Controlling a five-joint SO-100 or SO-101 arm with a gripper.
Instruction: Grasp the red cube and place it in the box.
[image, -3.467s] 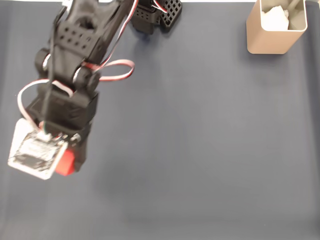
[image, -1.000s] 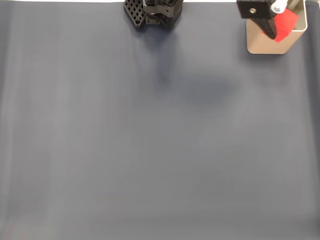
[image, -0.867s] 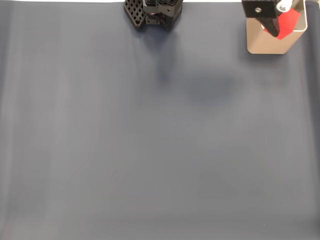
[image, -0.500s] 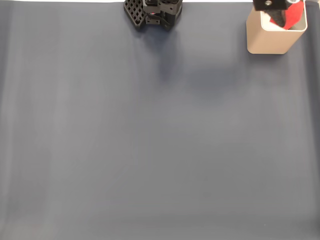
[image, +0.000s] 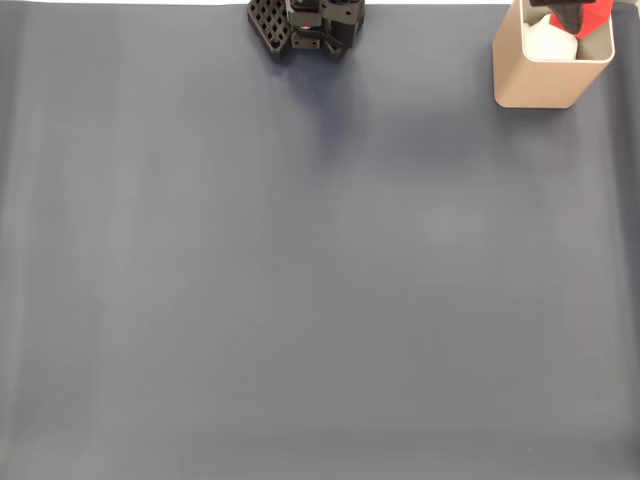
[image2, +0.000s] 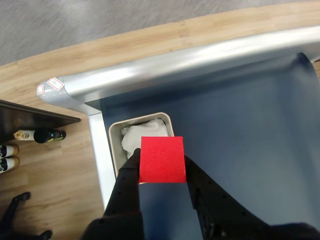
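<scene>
Red cube (image: 596, 16) and tool (image: 580, 12) edge-cropped.

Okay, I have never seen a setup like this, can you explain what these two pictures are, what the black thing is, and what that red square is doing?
This is a small robot arm on a table covered with a dark blue mat. One picture comes from a fixed camera looking down on the table; the black part at its top edge is the arm's base. The other comes from a camera riding on the arm's wrist, looking down past its two black fingers. Those fingers form the gripper, and it is shut on the red cube, the red square you see. The cube hangs above the box, a tan container with something white and crumpled inside. In the fixed view the box stands at the top right corner. Wooden floor shows beyond the table.
</scene>
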